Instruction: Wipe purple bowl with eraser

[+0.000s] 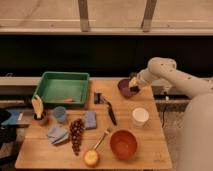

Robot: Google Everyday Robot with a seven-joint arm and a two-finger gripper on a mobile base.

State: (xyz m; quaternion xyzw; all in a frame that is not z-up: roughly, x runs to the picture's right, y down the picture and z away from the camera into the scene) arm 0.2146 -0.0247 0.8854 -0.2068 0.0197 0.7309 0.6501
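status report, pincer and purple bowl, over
Pincer at purple bowl right rim, table's far edge. Bowl upright, partly covered by it. Nearest thing, white cup, stands apart toward camera.
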